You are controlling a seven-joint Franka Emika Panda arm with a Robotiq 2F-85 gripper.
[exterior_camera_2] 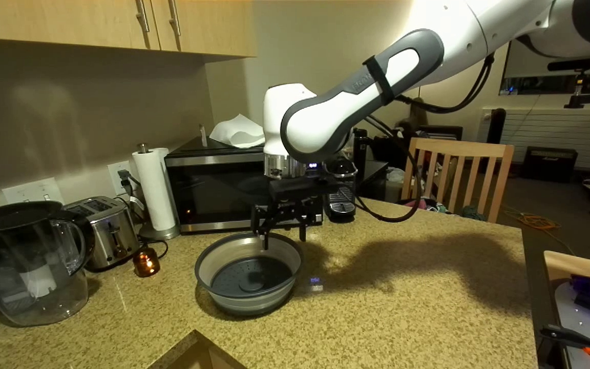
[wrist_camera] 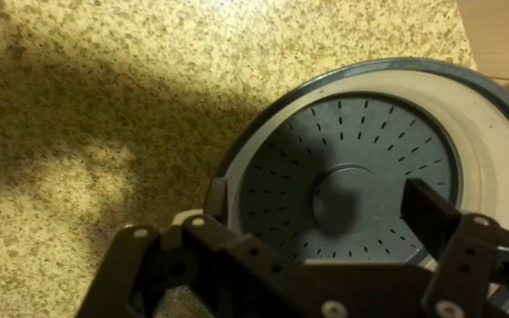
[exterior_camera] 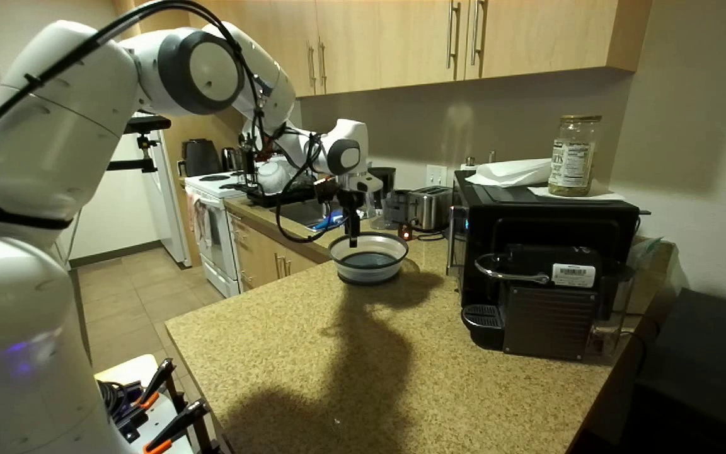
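Counter (exterior_camera_2: 402,318), speckled, bearing the bowl (exterior_camera_2: 254,279) from which all clock hours below are read. Cupboards (exterior_camera: 388,44), pale wood, at twelve o'clock in an exterior view. Arm (exterior_camera_2: 336,115), white and grey, extending from two o'clock in an exterior view, wrist end pointing down. Stove (exterior_camera: 218,230), white, between nine and ten o'clock in an exterior view. Chair (exterior_camera_2: 459,147), slatted wood, past the counter edge at two o'clock in an exterior view. Microwave (exterior_camera_2: 218,189), black with steel trim, at twelve o'clock in an exterior view. Coffee machine (exterior_camera: 549,321), dark, just beside the microwave, between three and four o'clock in an exterior view. Bowl: grey and off-white, slotted base, upright on the counter, partly below the gripper (exterior_camera_2: 284,244). Jug (exterior_camera_2: 23,256), clear, black-lidded, at nine o'clock in an exterior view. Toaster (exterior_camera_2: 113,230), steel, partly behind the jug, between nine and ten. Paper roll (exterior_camera_2: 154,189), upright, just beside the microwave, between ten and eleven. Gripper: black, released, fingers (wrist_camera: 217,198) spread wide; in the wrist view one overlies the bowl's rim at nine o'clock, the other its base at four; neither touches. Jar (exterior_camera: 572,161), glass, labelled, on the microwave, at two o'clock in an exterior view. Amber glass (exterior_camera_2: 146,262), small, at nine o'clock, between jug and bowl.
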